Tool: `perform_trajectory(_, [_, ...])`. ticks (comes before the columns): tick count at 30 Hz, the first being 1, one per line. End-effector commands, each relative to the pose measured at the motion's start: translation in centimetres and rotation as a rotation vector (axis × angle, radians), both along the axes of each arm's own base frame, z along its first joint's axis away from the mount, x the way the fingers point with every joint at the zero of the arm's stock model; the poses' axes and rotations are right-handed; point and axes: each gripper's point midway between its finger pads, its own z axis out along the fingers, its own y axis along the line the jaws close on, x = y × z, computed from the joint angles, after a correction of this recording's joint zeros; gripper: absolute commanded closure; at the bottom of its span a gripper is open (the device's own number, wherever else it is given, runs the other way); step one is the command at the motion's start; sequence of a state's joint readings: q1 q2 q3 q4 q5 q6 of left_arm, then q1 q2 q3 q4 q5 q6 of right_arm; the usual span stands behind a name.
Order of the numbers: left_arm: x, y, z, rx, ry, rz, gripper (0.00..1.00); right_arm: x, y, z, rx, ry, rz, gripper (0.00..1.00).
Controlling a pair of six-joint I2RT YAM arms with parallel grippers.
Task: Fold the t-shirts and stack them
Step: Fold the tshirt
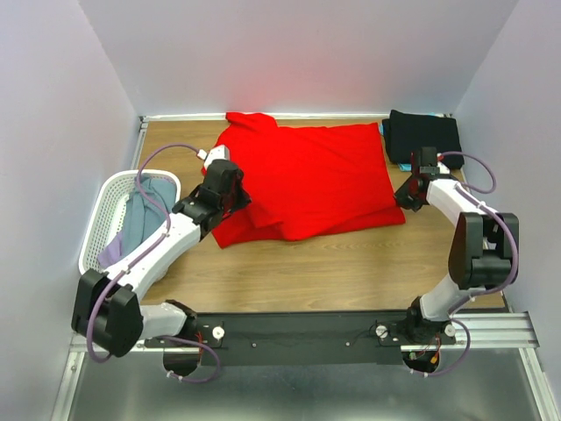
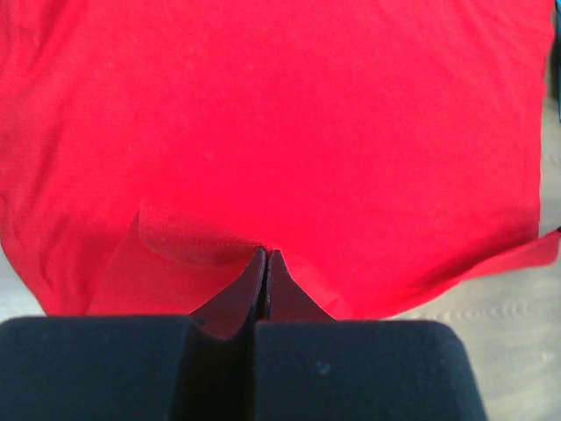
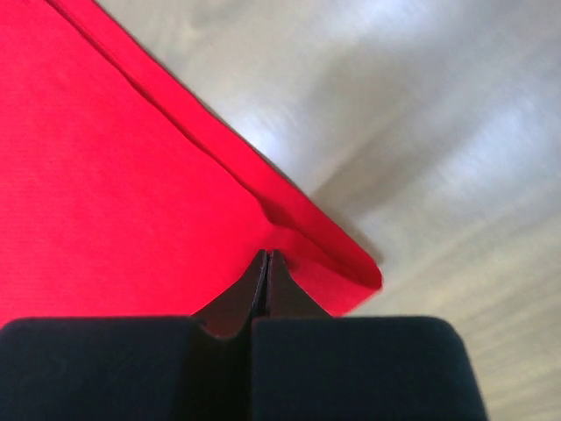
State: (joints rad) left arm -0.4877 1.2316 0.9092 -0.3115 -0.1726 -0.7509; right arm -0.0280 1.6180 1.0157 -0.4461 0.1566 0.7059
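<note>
A bright red t-shirt (image 1: 307, 175) lies spread across the middle of the wooden table, partly folded. My left gripper (image 1: 230, 195) is shut on its left edge; in the left wrist view the jaws (image 2: 266, 254) pinch a fold of the red t-shirt (image 2: 280, 132). My right gripper (image 1: 408, 195) is shut on the shirt's right lower corner; the right wrist view shows the closed jaws (image 3: 266, 256) on the red t-shirt's hem (image 3: 114, 175). A folded black t-shirt (image 1: 423, 136) lies at the back right. Grey-blue and lavender shirts (image 1: 145, 219) lie in the basket.
A white mesh laundry basket (image 1: 105, 206) stands at the table's left edge. Bare wooden table (image 1: 333, 272) shows in front of the red shirt. Grey walls close in the back and both sides. A metal rail (image 1: 491, 329) runs along the near edge.
</note>
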Motion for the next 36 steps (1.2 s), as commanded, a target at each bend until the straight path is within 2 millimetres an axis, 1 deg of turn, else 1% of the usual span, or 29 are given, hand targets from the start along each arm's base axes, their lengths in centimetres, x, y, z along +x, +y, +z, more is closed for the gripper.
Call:
perform_trajectory(1, [2.6, 0.8, 1.2, 0.021, -0.051, 0.038, 1.0, 2.7, 0.1, 0.8, 0.015, -0.04, 0.022, 1.0])
perform_trajectory(2, [3.2, 0.7, 1.1, 0.023, -0.046, 0.039, 1.0, 2.9, 0.2, 0.2, 0.023, -0.026, 0.02, 1.0])
perform_trajectory(3, [3.5, 0.8, 1.0, 0.025, -0.041, 0.04, 1.0, 3.6, 0.2, 0.5, 0.025, -0.04, 0.022, 1.0])
perform_trajectory(4, [4.1, 1.0, 1.3, 0.022, -0.051, 0.049, 1.0, 3.9, 0.4, 0.5, 0.033, -0.04, 0.026, 0.99])
perform_trajectory(6, [4.7, 1.0, 0.8, 0.029, -0.038, 0.044, 1.0, 4.5, 0.5, 0.2, 0.043, -0.037, 0.023, 1.0])
perform_trajectory(8, [5.6, 1.3, 1.4, 0.024, -0.052, 0.052, 1.0, 5.1, 0.3, 0.4, 0.04, -0.047, 0.015, 1.0])
perform_trajectory(9, [6.0, 1.2, 1.1, 0.028, -0.045, 0.048, 1.0, 5.3, 0.3, 0.4, 0.037, -0.048, 0.011, 1.0])
perform_trajectory(10, [6.5, 1.1, 1.7, 0.025, -0.054, 0.049, 1.0, 5.6, 0.2, 0.5, 0.035, -0.053, 0.007, 1.0])
perform_trajectory(11, [6.9, 1.2, 1.3, 0.032, -0.046, 0.049, 1.0, 5.8, 0.2, 0.6, 0.036, -0.057, 0.004, 1.0])
perform_trajectory(16, [8.5, 1.0, 1.2, 0.046, -0.032, 0.044, 1.0, 6.2, -0.1, 0.2, 0.027, -0.053, -0.011, 0.99])
perform_trajectory(17, [8.9, 0.9, 1.3, 0.045, -0.033, 0.046, 1.0, 6.3, -0.4, 0.2, 0.019, -0.057, -0.025, 1.0])
perform_trajectory(21, [9.6, 1.2, 1.4, 0.057, -0.029, 0.052, 1.0, 6.4, -0.8, 0.1, 0.024, -0.073, -0.034, 1.0])
perform_trajectory(23, [9.8, 1.2, 1.5, 0.059, -0.031, 0.049, 1.0, 6.7, -0.9, 0.4, 0.034, -0.088, -0.035, 1.0])
perform_trajectory(25, [9.9, 1.3, 1.6, 0.063, -0.03, 0.048, 1.0, 6.5, -1.0, 0.3, 0.043, -0.091, -0.039, 1.0])
perform_trajectory(27, [10.3, 1.4, 2.0, 0.061, -0.035, 0.045, 1.0, 6.8, -0.9, 0.9, 0.057, -0.121, -0.035, 1.0])
perform_trajectory(33, [10.9, 1.5, 2.5, 0.062, -0.041, 0.041, 1.0, 7.2, -0.9, 1.1, 0.089, -0.152, -0.026, 0.99])
perform_trajectory(36, [11.0, 1.6, 2.7, 0.065, -0.042, 0.044, 1.0, 7.5, -0.7, 1.5, 0.114, -0.185, -0.011, 1.0])
